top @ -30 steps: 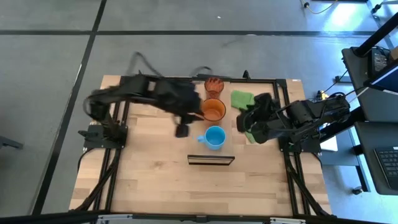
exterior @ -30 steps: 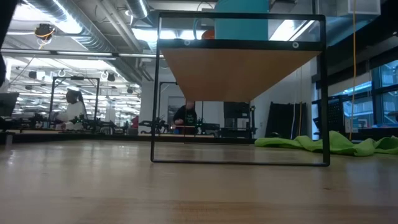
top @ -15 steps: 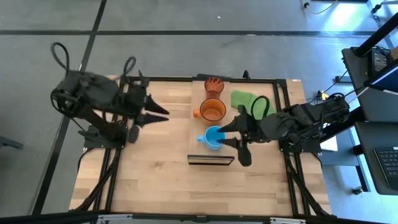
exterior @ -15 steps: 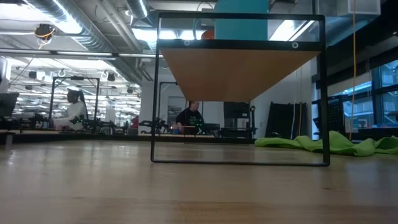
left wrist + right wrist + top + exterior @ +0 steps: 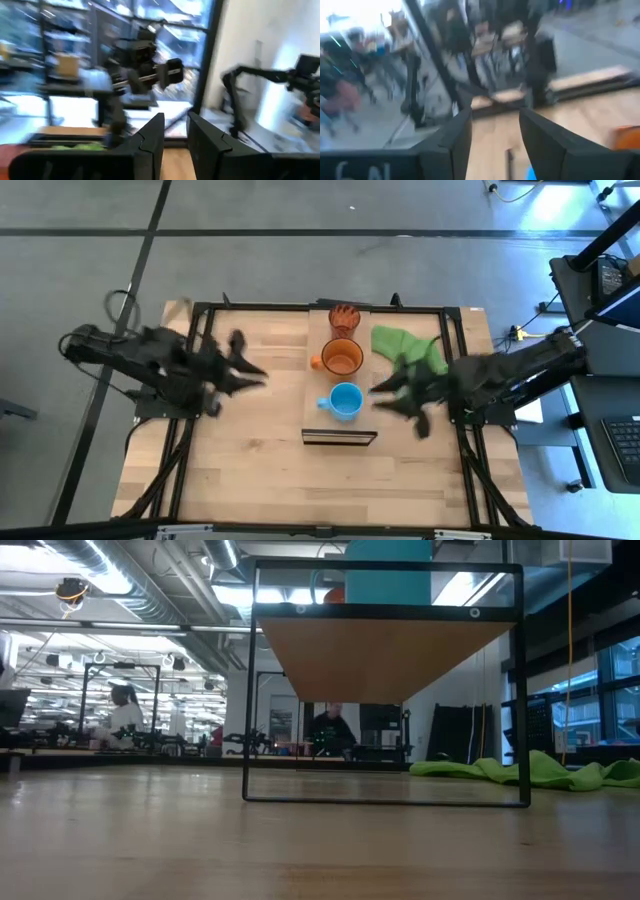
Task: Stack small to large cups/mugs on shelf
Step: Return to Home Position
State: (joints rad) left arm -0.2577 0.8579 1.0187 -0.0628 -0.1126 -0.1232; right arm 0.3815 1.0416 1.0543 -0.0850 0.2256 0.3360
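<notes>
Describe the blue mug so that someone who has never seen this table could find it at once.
A long light-wood shelf runs down the middle of the wooden table, with three vessels in a row on it. The light blue mug stands nearest the shelf's dark end, beside the orange mug. It is the only blue one; the other two are orange and reddish-brown.

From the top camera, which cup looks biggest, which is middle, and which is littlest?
1. orange mug: biggest.
2. light blue mug: middle.
3. reddish-brown ribbed cup: clearly smallest.
</notes>
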